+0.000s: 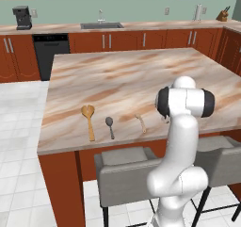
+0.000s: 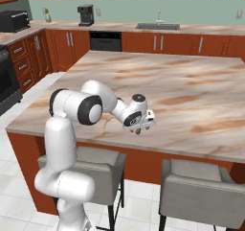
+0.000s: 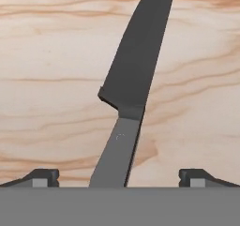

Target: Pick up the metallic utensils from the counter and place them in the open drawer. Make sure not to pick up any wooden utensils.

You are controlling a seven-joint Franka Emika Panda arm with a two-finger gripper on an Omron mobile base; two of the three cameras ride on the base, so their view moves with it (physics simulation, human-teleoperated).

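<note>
My gripper (image 3: 120, 176) hangs spread wide over the veined marble counter (image 3: 47, 79); the slim matte-grey knife (image 3: 133, 75) runs up frame centre between the fingertips. Lower left of the left base view: dark metal spoon (image 1: 109, 126).

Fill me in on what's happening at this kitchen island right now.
The white arm's gripper hangs low over the marble counter, jaws wide open, right above the knife, which lies flat between the fingertips, not yet grasped. Further along the front edge lie a large wooden spoon, a small dark metal spoon and a pale wooden utensil, all untouched.
</note>
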